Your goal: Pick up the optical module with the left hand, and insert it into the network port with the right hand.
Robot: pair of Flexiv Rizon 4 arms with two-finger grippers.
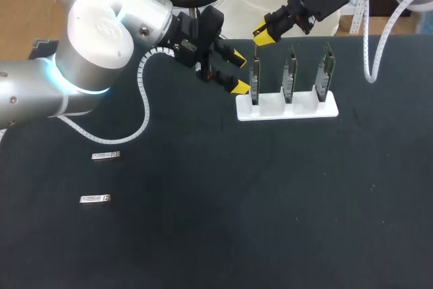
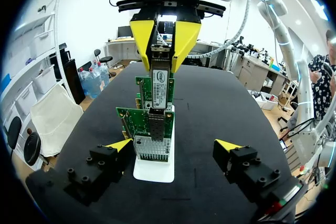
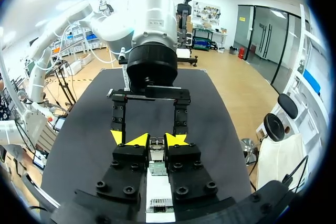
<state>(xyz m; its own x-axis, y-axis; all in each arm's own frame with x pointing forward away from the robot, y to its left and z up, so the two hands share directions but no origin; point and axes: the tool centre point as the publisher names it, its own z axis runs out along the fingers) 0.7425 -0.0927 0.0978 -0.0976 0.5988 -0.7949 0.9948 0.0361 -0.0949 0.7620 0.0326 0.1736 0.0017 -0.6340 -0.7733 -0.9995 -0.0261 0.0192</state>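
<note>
The optical module stands upright, clamped between the two yellow tips of our right gripper. Its lower end meets the network port on top of the leftmost network card, but we cannot tell if it is already inside. This card is one of three green cards standing in a white holder at the far side of the black table. Our left gripper is just left of this card with its jaws wide apart and nothing between them, and two more modules lie flat well apart at the near left.
</note>
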